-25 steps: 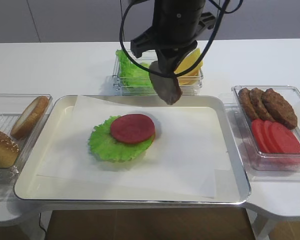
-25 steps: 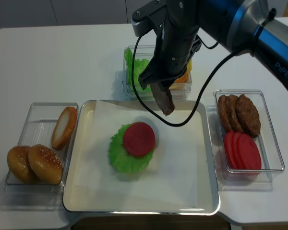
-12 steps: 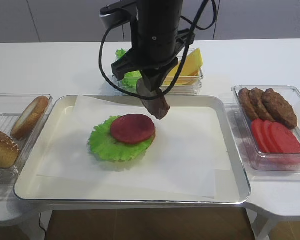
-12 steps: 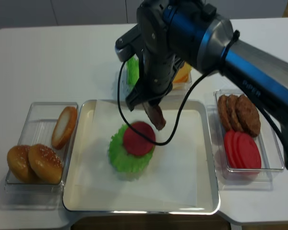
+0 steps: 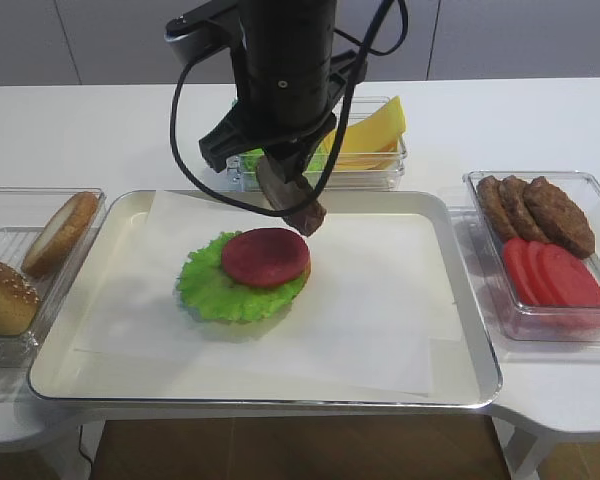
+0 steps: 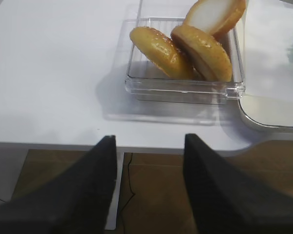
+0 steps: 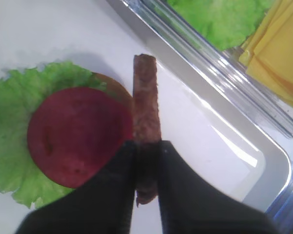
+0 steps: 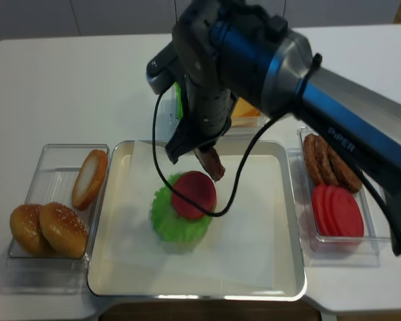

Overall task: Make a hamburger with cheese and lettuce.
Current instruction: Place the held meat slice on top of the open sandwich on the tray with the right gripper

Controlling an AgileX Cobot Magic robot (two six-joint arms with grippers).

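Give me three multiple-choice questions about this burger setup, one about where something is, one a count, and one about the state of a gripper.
1. Where does the patty held by the right gripper hang?
A. Over the bun box
B. Just above the tray, beside the tomato slice on the burger
C. Inside the cheese box

2. How many patties lie in the box on the right?
A. Three
B. One
C. Six

3. What is the left gripper doing?
A. Holding a bun
B. Holding lettuce
C. Open, holding nothing

Answers: 1 B, the wrist view shows it edge-on next to the red slice. 2 A, three brown ovals overlap there. 3 C, its fingers stand apart over the table edge.
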